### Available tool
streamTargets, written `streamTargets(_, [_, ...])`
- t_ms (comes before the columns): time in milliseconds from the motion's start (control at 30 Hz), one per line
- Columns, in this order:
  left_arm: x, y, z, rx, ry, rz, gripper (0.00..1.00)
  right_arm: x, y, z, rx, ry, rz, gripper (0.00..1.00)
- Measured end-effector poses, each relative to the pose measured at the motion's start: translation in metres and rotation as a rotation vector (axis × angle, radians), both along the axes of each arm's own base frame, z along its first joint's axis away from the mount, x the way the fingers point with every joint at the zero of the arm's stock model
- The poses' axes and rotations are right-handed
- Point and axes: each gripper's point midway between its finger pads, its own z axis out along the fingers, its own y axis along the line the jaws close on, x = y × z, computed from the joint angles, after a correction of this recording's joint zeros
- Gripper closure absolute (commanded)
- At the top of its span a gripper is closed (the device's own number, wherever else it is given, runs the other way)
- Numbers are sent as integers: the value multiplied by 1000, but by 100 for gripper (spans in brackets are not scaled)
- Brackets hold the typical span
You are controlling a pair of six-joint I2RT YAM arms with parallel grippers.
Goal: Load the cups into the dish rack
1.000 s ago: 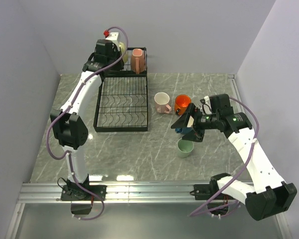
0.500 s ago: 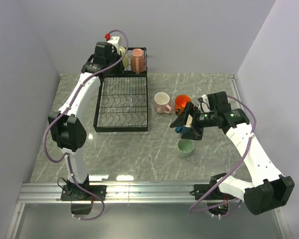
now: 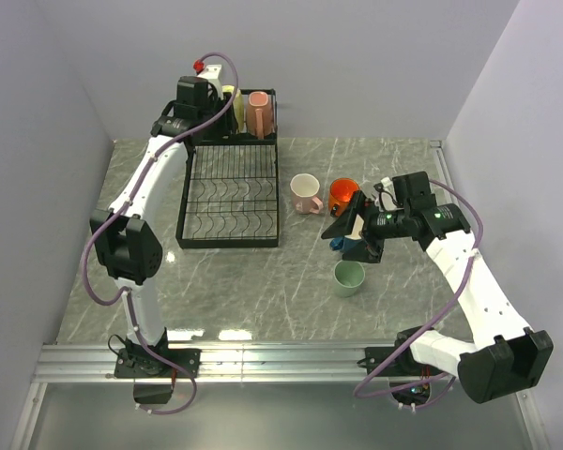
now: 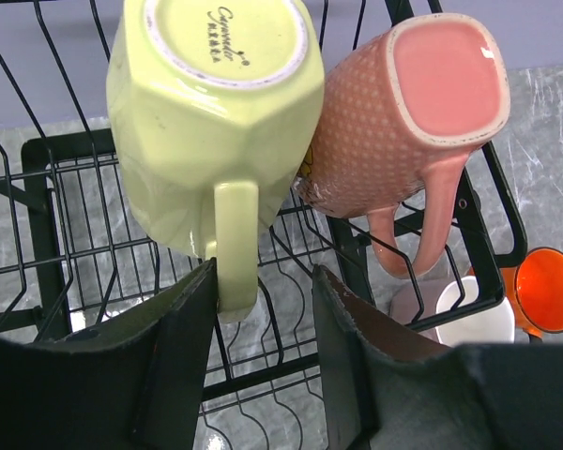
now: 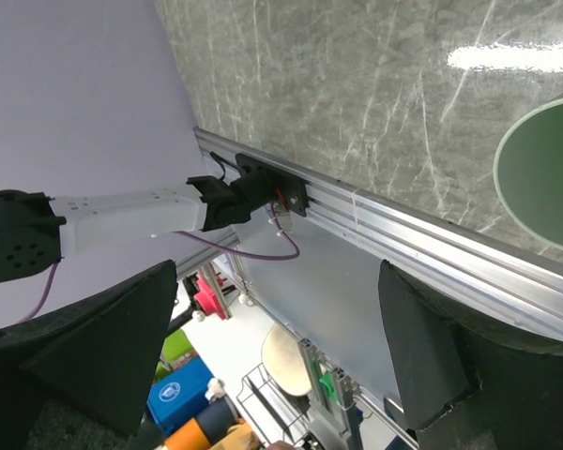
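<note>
Our left end effector (image 4: pixel 263 277) stands apart around the handle of the pale yellow cup (image 4: pixel 206 122), upturned in the dish rack (image 3: pixel 230 244) just ahead. We should back straight out, clear of that handle. Our right end effector (image 5: pixel 277 272) gapes, empty.

The yellow cup (image 4: pixel 206 122) was glossy glazed ceramic, with a bare matt ring round its base. The pink cup (image 4: pixel 375 141) looked duller, its wall speckled with fine pale dots. The dish rack (image 4: pixel 38 187) was thin wire with a smooth black coating. The left gripper (image 4: pixel 263 281) had fingers (image 4: pixel 183 366) of grainy matt black plastic. The table (image 3: pixel 263 281) was smooth, white-veined grey-green stone or a stone look, with a sheen; its rail (image 3: pixel 291 361) was pale metal.
</note>
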Motion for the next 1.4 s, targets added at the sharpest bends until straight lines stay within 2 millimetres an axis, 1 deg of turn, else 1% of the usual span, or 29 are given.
streamTargets(100, [0,1,0,0,0,6,48,0,1,0,4,2,3,6])
streamTargets(267, [1,4,0,-18,6,25,37,-1,1,1,10,4,7,6])
streamTargets(367, [2,9,2,-39,12,49,34,1,1,-1,6,8,10,6])
streamTargets(433, [2,14,6,-50,8,67,32,5,1,-1,-4,8,12,6])
streamTargets(567, [-7,25,29,-71,-25,106,28,20,-1,-2,-50,-22,21,6])
streamTargets(733, [-41,33,74,-120,-102,122,26,44,-6,-6,-128,-61,35,6])
streamTargets(800, [-57,35,84,-137,-120,127,27,56,-8,-10,-166,-69,40,7])
streamTargets(900, [-80,31,87,-158,-118,119,29,83,-9,-14,-258,-118,59,6])
streamTargets(967, [-94,22,81,-164,-99,102,31,103,-6,-14,-334,-162,90,7])
streamTargets(1033, [-108,8,68,-166,-59,71,33,124,5,-10,-377,-223,122,8])
streamTargets(1133, [-131,-18,45,-159,12,14,34,154,19,-14,-430,-264,153,9])
streamTargets(1167, [-138,-25,38,-157,37,-2,34,163,21,-17,-448,-271,151,9])
streamTargets(1233, [-157,-40,24,-153,88,-37,36,189,24,-22,-491,-289,131,11])
streamTargets(1267, [-165,-45,21,-153,103,-50,36,201,24,-27,-513,-291,119,12])
streamTargets(1333, [-183,-46,17,-150,133,-63,36,225,25,-32,-549,-303,95,14])
streamTargets(1400, [-195,-42,21,-158,140,-59,36,250,28,-42,-579,-314,74,17])
